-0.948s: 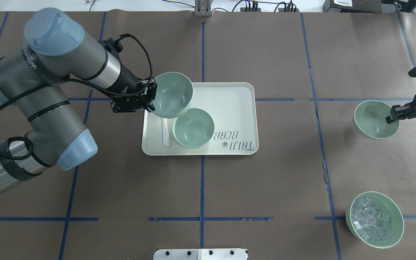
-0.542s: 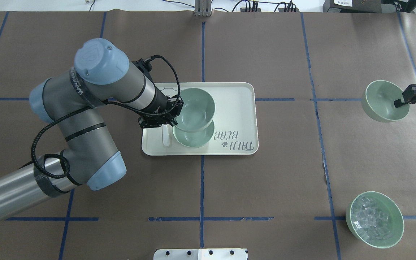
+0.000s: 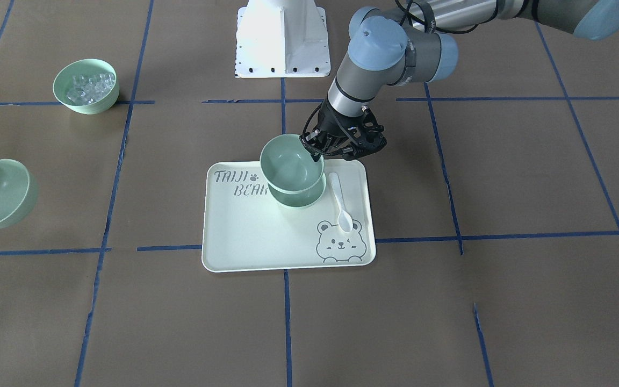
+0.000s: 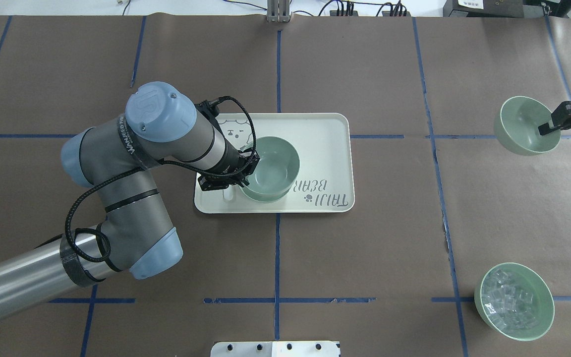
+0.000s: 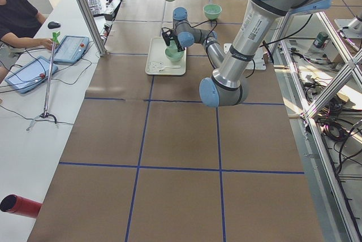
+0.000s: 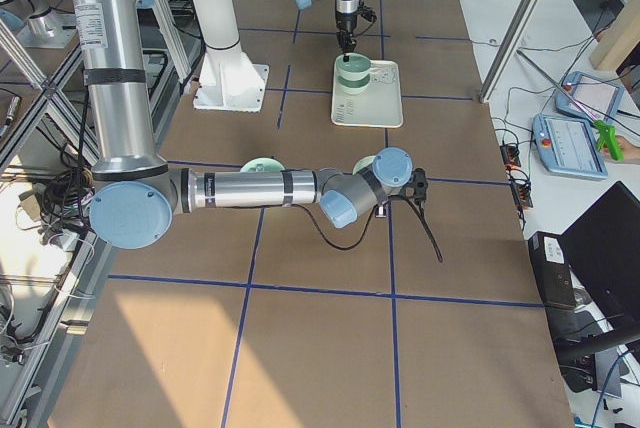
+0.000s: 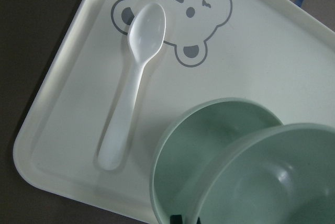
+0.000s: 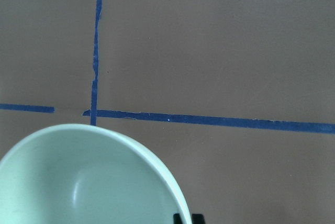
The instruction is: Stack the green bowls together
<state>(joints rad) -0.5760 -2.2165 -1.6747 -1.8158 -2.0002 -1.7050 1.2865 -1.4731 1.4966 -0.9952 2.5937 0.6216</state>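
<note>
My left gripper (image 4: 247, 171) is shut on the rim of a pale green bowl (image 4: 271, 164) and holds it, slightly tilted, down inside a second green bowl (image 3: 297, 198) on the cream tray (image 4: 325, 148). In the left wrist view the held bowl (image 7: 282, 182) overlaps the lower bowl (image 7: 209, 140); I cannot tell whether it rests in it. My right gripper (image 4: 543, 130) is shut on the rim of the third green bowl (image 4: 526, 124) and holds it tilted above the table at the right edge. That bowl also shows in the right wrist view (image 8: 89, 182).
A white plastic spoon (image 3: 340, 201) lies on the tray beside the stacked bowls, by a bear drawing. A green bowl of clear ice-like cubes (image 4: 513, 301) stands at the near right. Blue tape lines cross the brown table.
My left gripper has carried its bowl from the tray's far left corner over the second bowl and lowered it into it. My right gripper has lifted its bowl and moved it farther from me.
</note>
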